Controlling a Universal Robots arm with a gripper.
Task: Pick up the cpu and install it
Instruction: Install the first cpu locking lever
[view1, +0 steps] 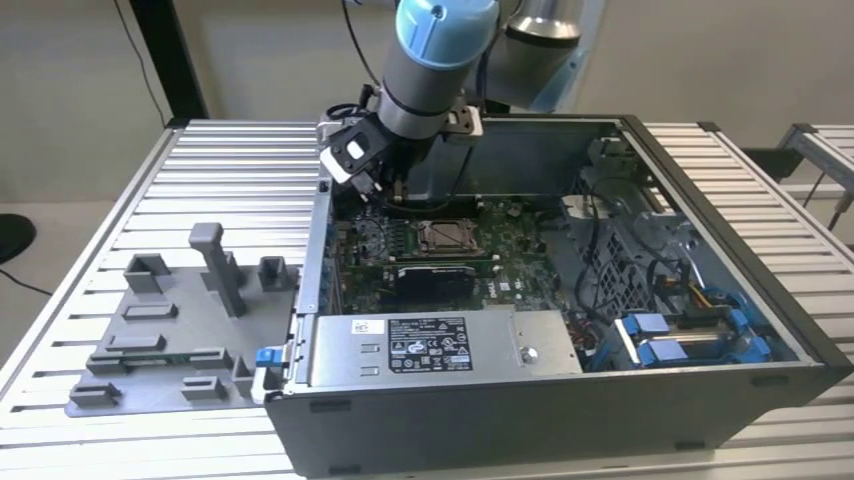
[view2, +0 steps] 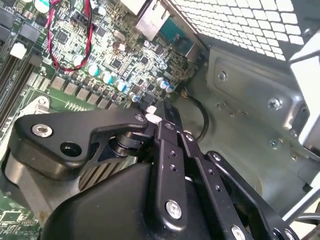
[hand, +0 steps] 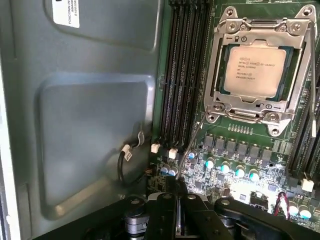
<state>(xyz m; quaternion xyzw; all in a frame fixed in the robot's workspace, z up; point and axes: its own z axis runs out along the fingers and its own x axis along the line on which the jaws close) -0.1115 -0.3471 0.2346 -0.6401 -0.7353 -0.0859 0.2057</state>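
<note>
Grey plastic fixture blocks (view1: 174, 320) sit on the ribbed aluminium bench (view1: 240, 160), outside the open steel case (view1: 534, 420) on the exterior view's left. Inside the case: my end effector (hand: 172, 186) is closed. The flat silver square cpu (hand: 255, 70) is seated in the metal socket frame (hand: 260, 27).

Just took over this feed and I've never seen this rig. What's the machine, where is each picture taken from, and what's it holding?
One grey-and-blue robot arm reaches into an open dark metal computer case lying on a ribbed aluminium table. The exterior view looks on from off the arm; both wrist views ride on it, looking past its black end effector, whose fingers look closed with nothing seen between them. The cpu, a pale silver square chip, sits inside the metal socket frame on the green motherboard. A grey plastic fixture plate lies on the table at the exterior view's left.
</note>
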